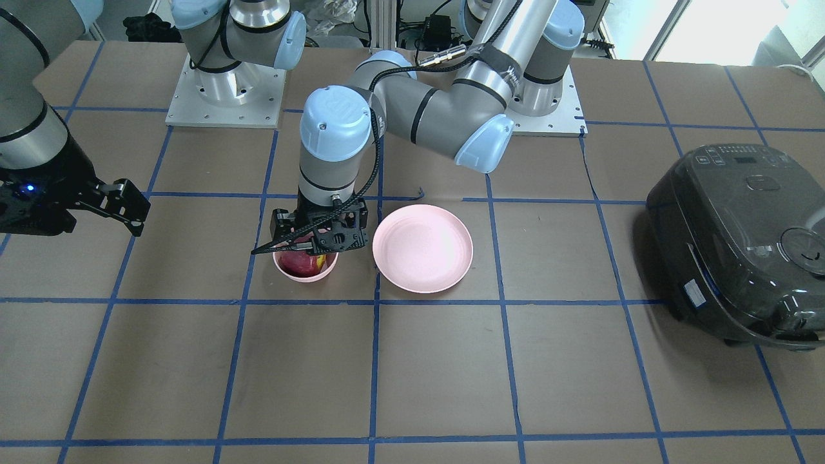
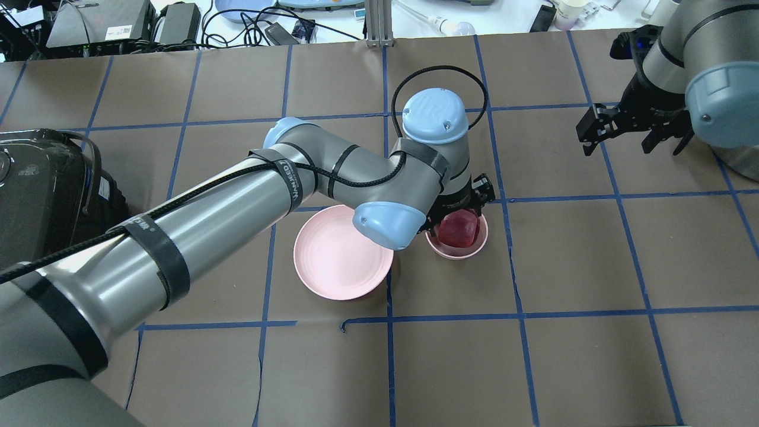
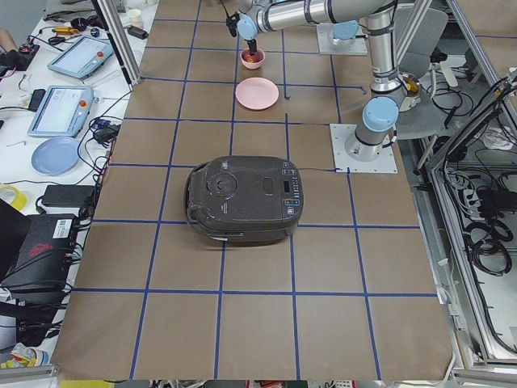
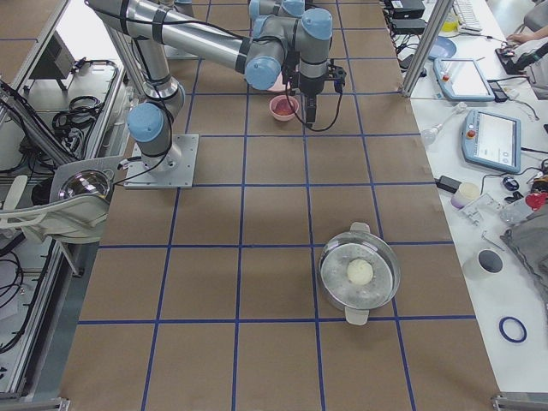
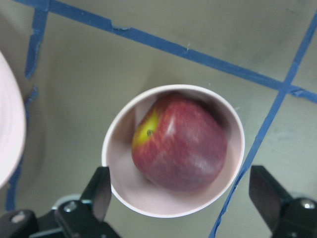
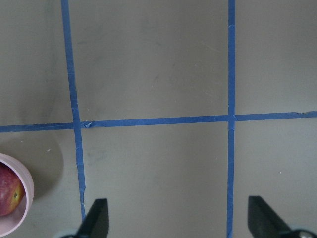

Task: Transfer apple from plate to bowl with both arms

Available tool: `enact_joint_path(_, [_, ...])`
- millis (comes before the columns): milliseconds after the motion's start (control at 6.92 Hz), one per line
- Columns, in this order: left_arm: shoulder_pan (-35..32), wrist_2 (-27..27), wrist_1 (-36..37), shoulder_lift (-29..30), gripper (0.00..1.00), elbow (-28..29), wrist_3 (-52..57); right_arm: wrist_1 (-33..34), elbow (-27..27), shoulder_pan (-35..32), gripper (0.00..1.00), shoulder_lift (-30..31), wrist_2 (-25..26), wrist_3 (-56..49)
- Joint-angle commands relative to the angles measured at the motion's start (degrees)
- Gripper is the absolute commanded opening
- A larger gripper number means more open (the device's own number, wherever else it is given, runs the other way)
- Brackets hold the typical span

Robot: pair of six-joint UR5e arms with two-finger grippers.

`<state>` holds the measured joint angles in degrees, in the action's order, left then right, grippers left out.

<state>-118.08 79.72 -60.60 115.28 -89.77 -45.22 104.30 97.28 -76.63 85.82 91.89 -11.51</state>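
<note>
The dark-red apple (image 1: 303, 263) lies inside the small pink bowl (image 1: 327, 273), its yellow patch showing in the left wrist view (image 5: 181, 148). The wide pink plate (image 1: 422, 248) stands bare beside the bowl. My left gripper (image 1: 308, 243) hangs open just above the bowl (image 5: 119, 173), its fingers (image 5: 99, 193) either side of the rim, not touching the apple (image 2: 459, 229). My right gripper (image 2: 631, 139) is open and holds nothing, well off to the side. Its wrist view shows bare table and the bowl's edge (image 6: 26, 186) with the apple (image 6: 10, 191).
A dark rice cooker (image 1: 741, 238) sits at the table's end on the left arm's side (image 2: 35, 190). A silver lidded pot (image 4: 360, 272) stands near the other end. Blue tape lines grid the brown table.
</note>
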Motion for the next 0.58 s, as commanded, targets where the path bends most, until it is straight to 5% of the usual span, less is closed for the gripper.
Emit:
enact_joint_path(0, [4.06, 0.09, -11.32, -6.61, 1.00, 1.53, 10.54, -10.98, -7.24, -1.23, 1.00, 2.14, -0.39, 1.13])
enact_joint_path(434, [9.86, 4.37, -31.10, -19.62, 1.00, 2.24, 29.16, -15.54, -9.92, -10.96, 1.00, 3.48, -1.89, 13.24])
